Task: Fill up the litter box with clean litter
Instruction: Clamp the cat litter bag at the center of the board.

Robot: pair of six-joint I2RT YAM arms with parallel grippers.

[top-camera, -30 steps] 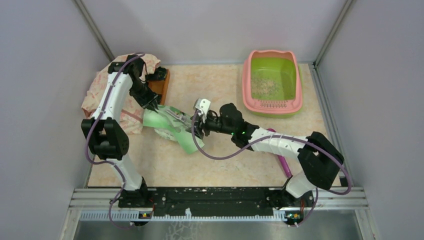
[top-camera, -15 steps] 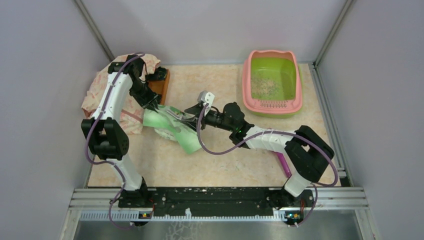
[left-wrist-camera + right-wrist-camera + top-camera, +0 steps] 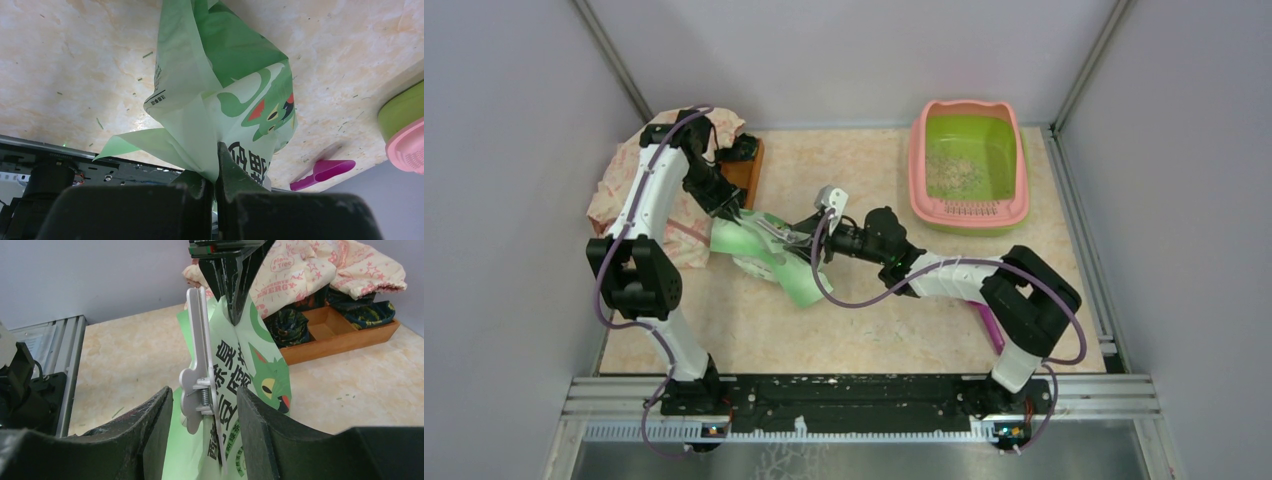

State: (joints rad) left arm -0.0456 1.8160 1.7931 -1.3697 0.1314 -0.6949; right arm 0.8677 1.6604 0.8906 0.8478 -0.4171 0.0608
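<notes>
While the left gripper [image 3: 736, 216] pinches the bag [image 3: 776, 262] and the right gripper [image 3: 205, 407] stands spread around its clip [image 3: 197, 370], the litter box [image 3: 918, 170] sits far right of both, long axis near-to-far, slotted ledge [image 3: 972, 210] nearest, litter [image 3: 954, 176] inside.

Spelled out in pink capitals on the star-print cloth [image 3: 310, 265]: "ENERGY". Running down the green bag [image 3: 260, 340]: bold black Chinese characters, creased and partly hidden behind the white clip [image 3: 196, 365], not legible.
</notes>
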